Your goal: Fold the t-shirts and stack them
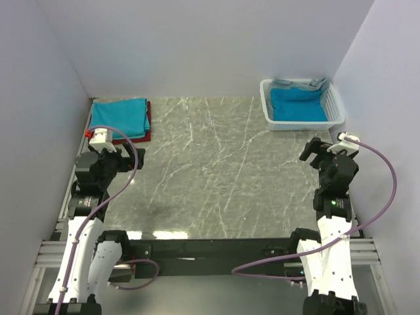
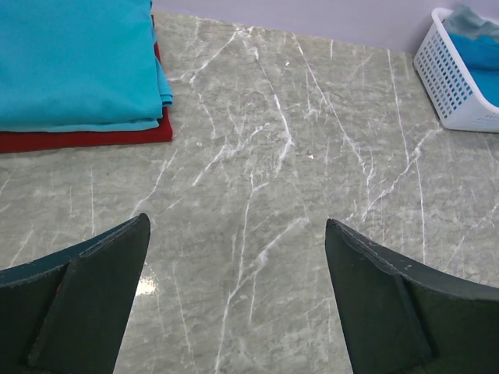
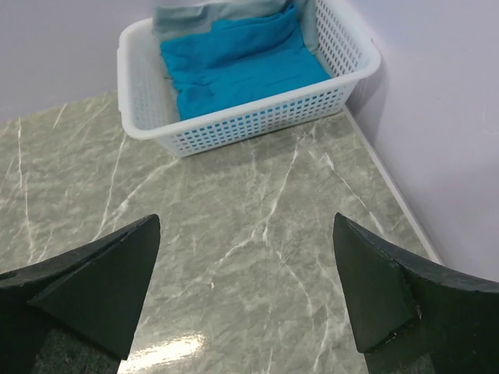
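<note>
Light is bright and even, coming from overhead in all three views. The grey veined marble tabletop (image 1: pixel 216 170) shows a white glare band along its near edge, and I note a faint dark smudge of shadow left of centre. Small glare patches sit low in both wrist views. The dark wedge-shaped fingers (image 2: pixel 78 312) look dim, with little detail. The white plastic lattice basket (image 3: pixel 234 132) is crisp.

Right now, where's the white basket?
From above, the white basket sits in the far right corner of the table, just beyond the right gripper, teal cloth inside.
</note>
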Available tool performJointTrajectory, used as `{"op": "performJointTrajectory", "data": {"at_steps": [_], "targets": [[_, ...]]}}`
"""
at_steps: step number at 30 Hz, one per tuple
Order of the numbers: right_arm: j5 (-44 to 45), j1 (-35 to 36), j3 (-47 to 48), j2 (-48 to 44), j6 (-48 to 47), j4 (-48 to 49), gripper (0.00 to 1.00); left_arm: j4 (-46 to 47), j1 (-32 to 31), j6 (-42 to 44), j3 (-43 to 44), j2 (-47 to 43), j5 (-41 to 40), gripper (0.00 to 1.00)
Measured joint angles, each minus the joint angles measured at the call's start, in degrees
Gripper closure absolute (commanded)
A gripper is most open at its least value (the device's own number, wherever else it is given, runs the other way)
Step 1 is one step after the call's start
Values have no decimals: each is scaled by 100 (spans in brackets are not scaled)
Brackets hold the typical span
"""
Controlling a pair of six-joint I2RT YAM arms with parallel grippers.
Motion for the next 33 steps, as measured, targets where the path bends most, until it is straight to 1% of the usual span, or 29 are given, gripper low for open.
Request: {"op": "performJointTrajectory", "data": {"at_steps": [3, 5, 9, 12, 16, 18, 20, 23, 27, 29, 33], "targets": [[33, -7, 0, 57, 31, 35, 2, 2, 0, 0, 0, -2, 11, 1], [-98, -11, 9, 168, -103, 66, 2, 4, -2, 0, 0, -4, 20, 0], [-1036, -13, 308, 584, -1008, -184, 2, 24, -2, 0, 0, -7, 57, 1], [-1626, -7, 949, 1222, -1700, -527, 2, 39, -2, 0, 0, -7, 66, 0], [-1980, -7, 2214, 2599, -2159, -850, 4, 42, -4, 0, 0, -4, 101, 1], [-2083, -7, 2881, 3362, -2184, -922, 8, 42, -4, 0, 0, -2, 103, 1], [-2114, -7, 3543, 4087, -2090, -1093, 14, 42, -4, 0, 0, 0, 103, 1], [-2061, -9, 4885, 5460, -1784, -1342, 19, 42, -4, 2, 0, 7, 103, 1], [-1932, -13, 6502, 7071, -1338, -1633, 23, 44, -4, 13, 0, 87, 103, 1], [-1849, -13, 7230, 7772, -1163, -1814, 26, 39, -11, 39, 0, 168, 101, 1], [-1547, -13, 8588, 8985, -1051, -2131, 26, 37, -15, 48, 0, 302, 92, 1]]}}
